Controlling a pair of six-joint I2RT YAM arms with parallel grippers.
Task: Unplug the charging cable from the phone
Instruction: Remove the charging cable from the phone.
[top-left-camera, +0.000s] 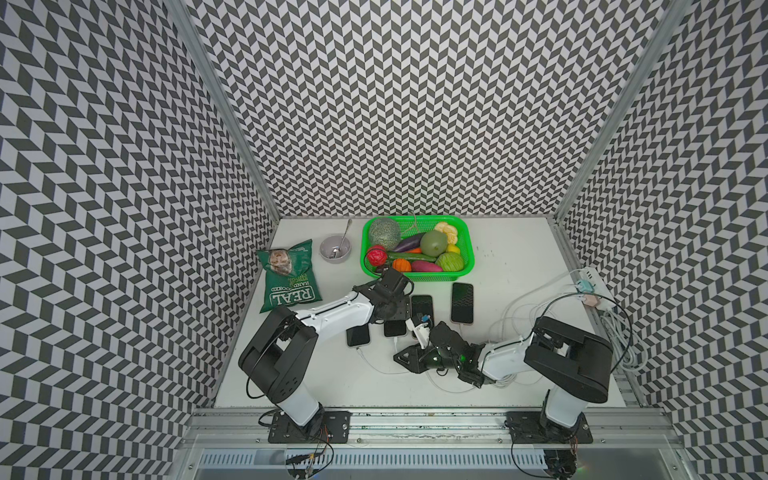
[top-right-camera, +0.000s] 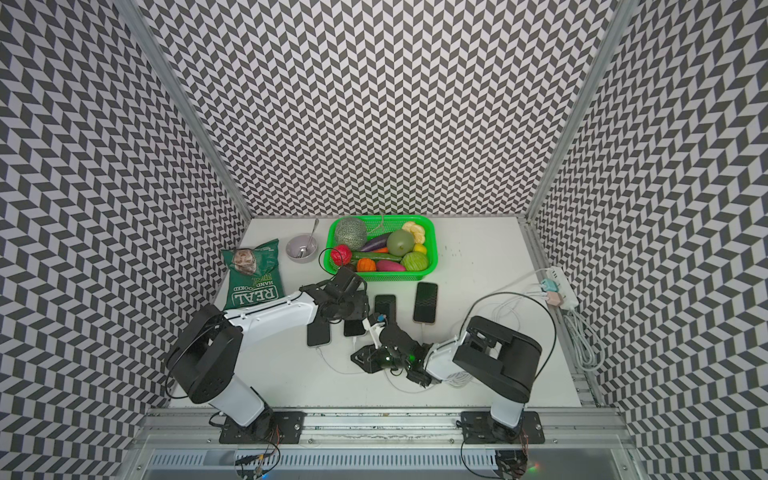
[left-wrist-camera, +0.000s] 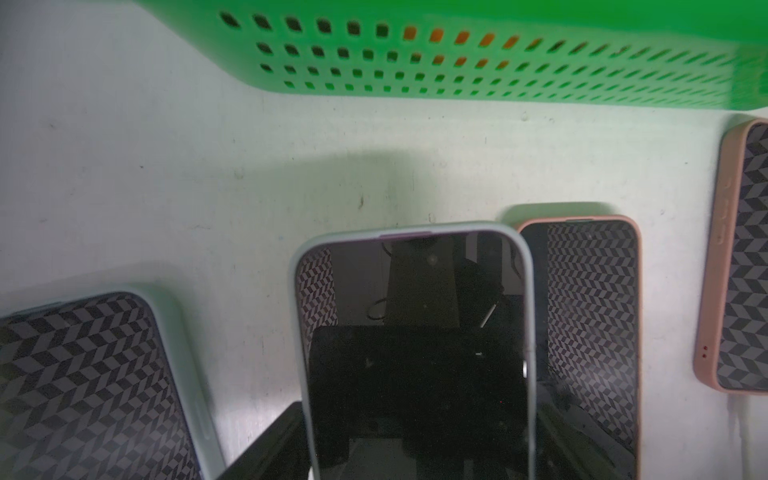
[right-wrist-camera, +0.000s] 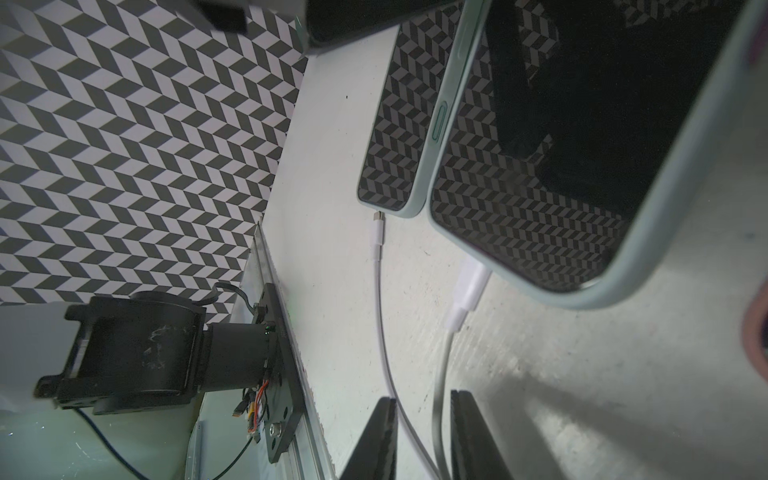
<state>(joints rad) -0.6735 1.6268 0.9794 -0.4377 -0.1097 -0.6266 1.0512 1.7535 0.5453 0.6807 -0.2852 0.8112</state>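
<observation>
Here the right tool (right-wrist-camera: 423, 397) has its jaws narrowly apart, straddling two white leads on the counter (right-wrist-camera: 324, 166). Bare surface shows between the leads, so nothing is pinched. One lead is the charging cable (right-wrist-camera: 467, 291), its plug seated in the bottom edge of the phone (right-wrist-camera: 540, 208), which has a pale green case. The other is a loose cable (right-wrist-camera: 379, 257) whose bare plug lies just short of a neighbouring phone (right-wrist-camera: 399, 124).

The left tool (left-wrist-camera: 419, 409) is closed on the phone's long sides. Only the left wrist view shows this grip. It also shows a pink-cased phone (left-wrist-camera: 594, 311) just beside the held one and the perforated wall of a green basket (left-wrist-camera: 457, 62), but not the held phone's cable.

In both top views the plug shows between the arms. These views show four handsets in a row before the basket, the held one second from the robot's left. They also show a bowl (top-left-camera: 324, 255) with a spoon (top-left-camera: 344, 235), a crisp bag (top-left-camera: 289, 276), and a power strip (top-left-camera: 592, 286) at the counter's right edge.

The counter is white and scuffed. Black-and-white chevron walls (top-left-camera: 415, 104) enclose it on three sides, and an aluminium rail (top-left-camera: 415, 419) runs along the front.
</observation>
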